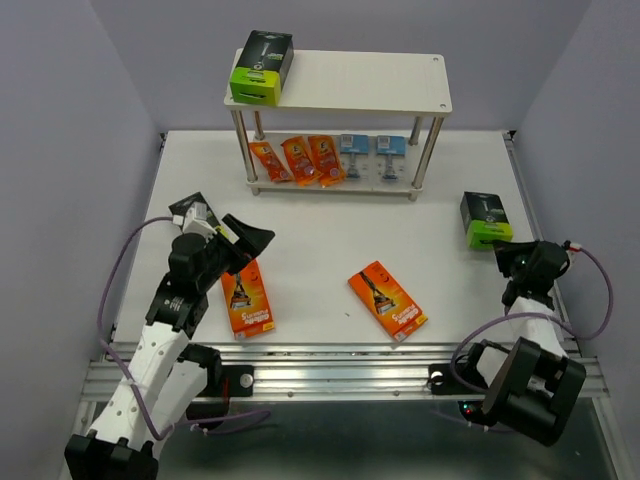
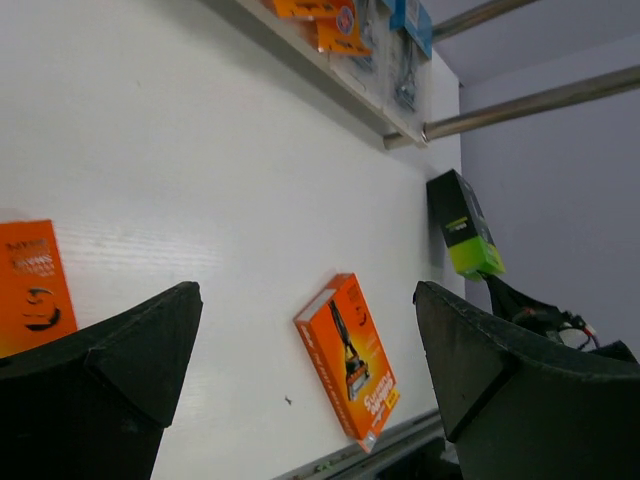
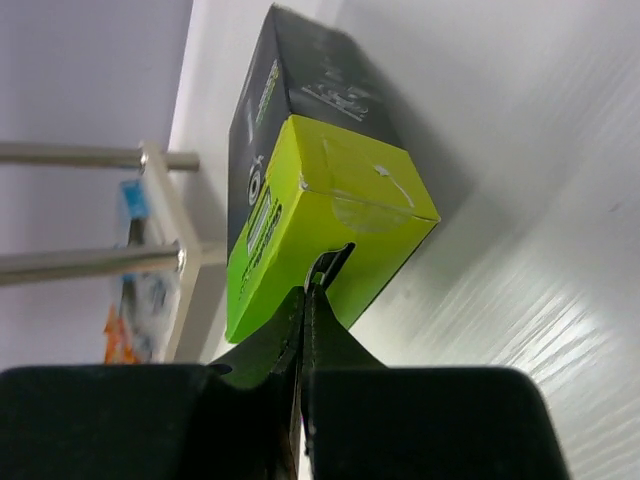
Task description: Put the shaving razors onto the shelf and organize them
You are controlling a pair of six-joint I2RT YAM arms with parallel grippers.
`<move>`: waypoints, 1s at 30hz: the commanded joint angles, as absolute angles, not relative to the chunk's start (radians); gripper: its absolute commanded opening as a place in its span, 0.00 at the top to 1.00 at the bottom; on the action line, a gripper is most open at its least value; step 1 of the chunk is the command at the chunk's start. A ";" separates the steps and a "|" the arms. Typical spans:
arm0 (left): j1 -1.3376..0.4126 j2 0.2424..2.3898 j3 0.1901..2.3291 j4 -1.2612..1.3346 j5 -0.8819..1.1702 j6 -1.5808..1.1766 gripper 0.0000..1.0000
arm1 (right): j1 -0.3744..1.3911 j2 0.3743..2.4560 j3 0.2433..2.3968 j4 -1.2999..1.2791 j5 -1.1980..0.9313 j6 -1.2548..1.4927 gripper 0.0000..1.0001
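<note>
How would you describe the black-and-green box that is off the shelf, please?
Look right of the white shelf, near the table's right edge. A black-and-lime-green box lies there, just ahead of the right gripper. Its twin stands on the shelf's top board; this one is on the table.

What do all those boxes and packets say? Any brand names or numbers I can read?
Nothing reads for certain.
Centre orange box: white slanted lettering, blurred.
Left orange box: dark print, blurred.
Near green box: white print and a label, too small.
Far green box: too small.
Orange packets: too small.
Blue packs: too small.
</note>
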State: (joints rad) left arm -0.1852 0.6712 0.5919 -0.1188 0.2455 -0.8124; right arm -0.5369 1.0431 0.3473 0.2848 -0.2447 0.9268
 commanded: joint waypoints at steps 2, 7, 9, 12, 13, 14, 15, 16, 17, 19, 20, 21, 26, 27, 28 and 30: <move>-0.340 0.627 0.476 0.097 0.212 -0.994 0.01 | -0.416 0.895 0.311 0.135 -0.327 1.103 0.99; -0.510 0.727 0.405 0.317 0.152 -1.136 0.01 | -0.330 0.589 0.345 -0.125 -0.215 1.140 0.99; -0.572 0.825 0.432 0.363 0.123 -1.163 0.01 | -0.319 0.542 0.350 -0.153 -0.222 1.144 0.99; -0.678 0.978 0.529 0.379 0.061 -1.176 0.01 | -0.296 0.525 0.321 -0.141 -0.279 1.164 0.99; -0.716 1.017 0.552 0.385 0.051 -1.202 0.01 | -0.276 0.531 0.316 -0.130 -0.299 1.170 0.99; -0.732 1.090 0.587 0.406 0.028 -1.216 0.01 | -0.258 0.535 0.307 -0.114 -0.302 1.180 0.99; -0.748 1.124 0.603 0.419 0.026 -1.232 0.01 | -0.238 0.541 0.307 -0.103 -0.299 1.180 0.99; -0.767 1.197 0.633 0.445 0.034 -1.270 0.01 | -0.192 0.548 0.308 -0.088 -0.267 1.181 0.99; -0.781 1.234 0.650 0.459 0.038 -1.284 0.01 | -0.166 0.551 0.311 -0.083 -0.253 1.184 0.99; -0.807 1.302 0.687 0.471 0.038 -1.321 0.01 | -0.115 0.560 0.319 -0.077 -0.216 1.190 0.99; -0.830 1.366 0.719 0.498 0.037 -1.348 0.01 | -0.062 0.577 0.315 -0.058 -0.190 1.195 0.99; -0.842 1.396 0.738 0.502 0.037 -1.368 0.01 | -0.036 0.587 0.314 -0.054 -0.175 1.195 0.99; -0.873 1.561 0.854 0.520 0.060 -1.408 0.01 | 0.162 0.715 0.285 0.090 -0.095 1.222 0.99; -0.873 1.615 0.885 0.529 0.075 -1.413 0.01 | 0.239 0.739 0.291 0.110 -0.078 1.226 0.99; -0.873 1.641 0.896 0.535 0.116 -1.417 0.01 | 0.274 0.786 0.299 0.124 -0.042 1.235 0.99; -0.873 1.701 0.919 0.541 0.155 -1.427 0.01 | 0.339 0.830 0.334 0.172 -0.009 1.232 0.99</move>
